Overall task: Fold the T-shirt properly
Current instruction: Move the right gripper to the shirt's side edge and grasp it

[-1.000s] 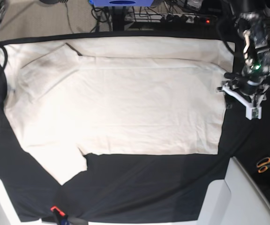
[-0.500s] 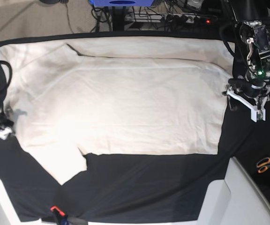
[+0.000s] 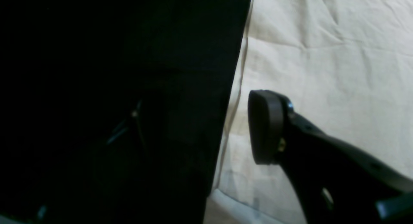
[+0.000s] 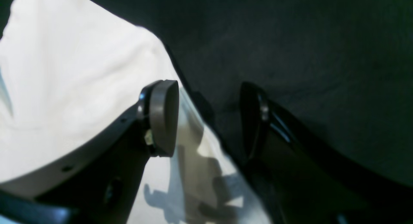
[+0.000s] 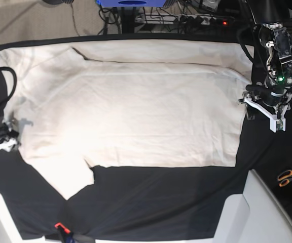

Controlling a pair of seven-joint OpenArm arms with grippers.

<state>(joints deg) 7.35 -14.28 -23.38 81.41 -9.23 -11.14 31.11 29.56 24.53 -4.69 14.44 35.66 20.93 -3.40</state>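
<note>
Clearly I am near the start: the plain cream short-sleeved cotton T-shirt [image 5: 131, 106] lies spread almost flat across the black-clothed counter [image 5: 161, 202], with what looks like one long edge turned in along the far side and nothing else folded that I can see. One sleeve [image 5: 67, 177] juts toward the near edge on the base view's left.

My left claw [image 5: 265, 105] hangs at the shirt's edge on the base view's right. Its wrist view shows one dark pad [image 3: 264, 127] over cream cloth just inside the hem; the other finger is lost against the black cloth, so I cannot tell how wide it gapes, and I see nothing pinched in it.

My right claw [image 4: 209, 117] straddles the opposite edge, jaws wide apart, one pad [image 4: 164, 117] over cloth, the other over the black cover, gripping nothing.

I judge that the grasps and nearly all the folding remain.
</note>
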